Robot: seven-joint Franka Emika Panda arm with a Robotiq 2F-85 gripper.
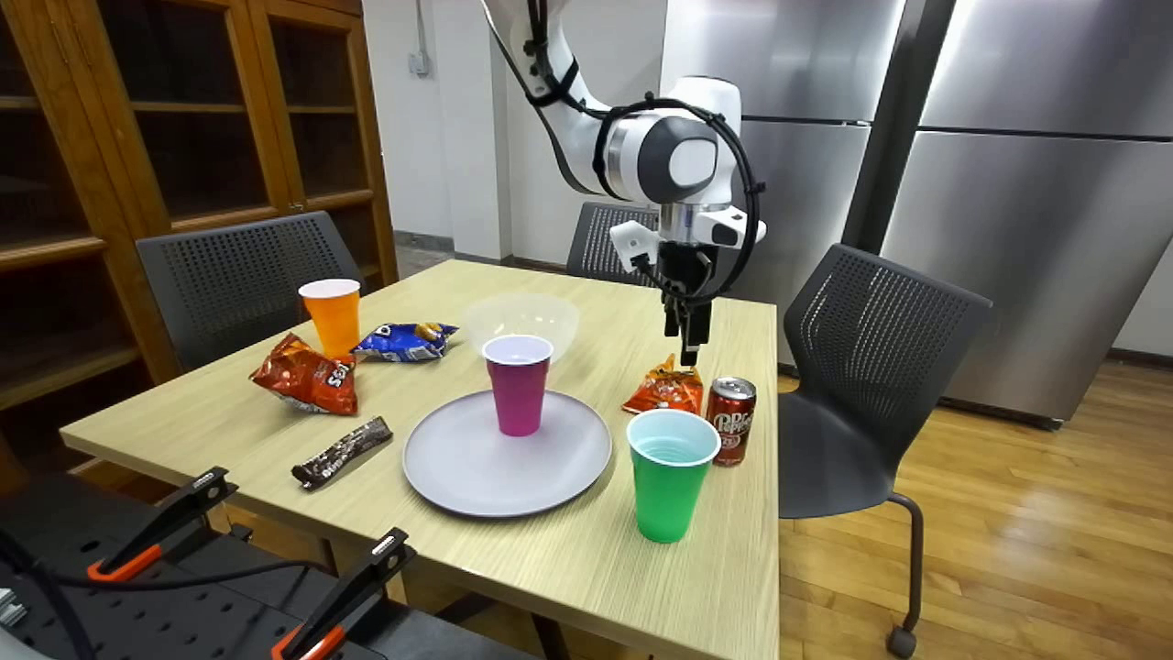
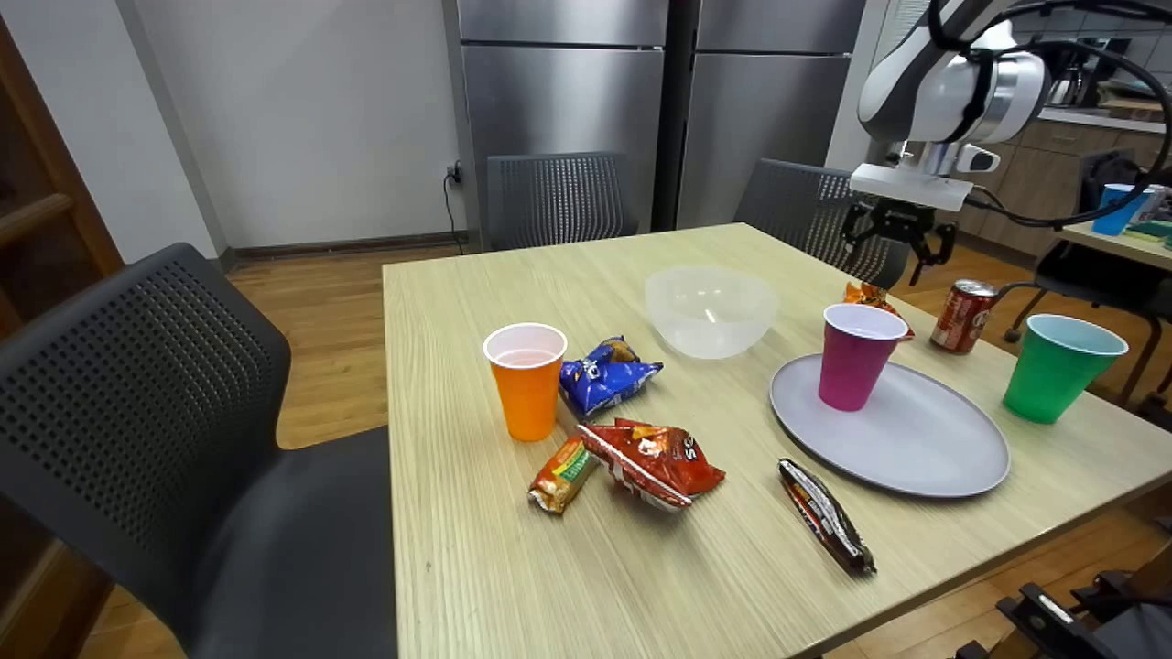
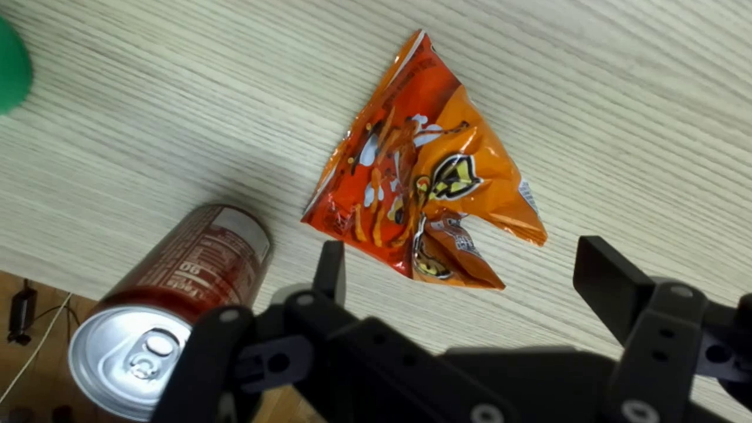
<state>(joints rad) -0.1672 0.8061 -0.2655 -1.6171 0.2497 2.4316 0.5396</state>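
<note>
My gripper (image 3: 468, 264) stands open above the table, its fingers wide apart with nothing between them. Just ahead of the fingertips in the wrist view lies a crumpled orange-red snack bag (image 3: 382, 194). In an exterior view the gripper (image 1: 685, 341) hangs over that bag (image 1: 664, 392), apart from it. Close by stands a dark red soda can (image 3: 200, 258), partly covered by a finger in the wrist view. A green cup (image 1: 669, 495) is beside the can. In an exterior view the magenta cup (image 2: 847, 371) hides part of the orange-red bag (image 2: 865, 295).
A grey plate (image 1: 458, 472) carries the magenta cup. Behind it sits a translucent bowl (image 2: 710, 316). Farther off are an orange cup (image 2: 526, 394), a blue bag (image 2: 604, 375), a red bag (image 2: 659, 458), a small wrapped bar (image 2: 560, 476) and a dark bar (image 2: 824, 517). Chairs surround the table.
</note>
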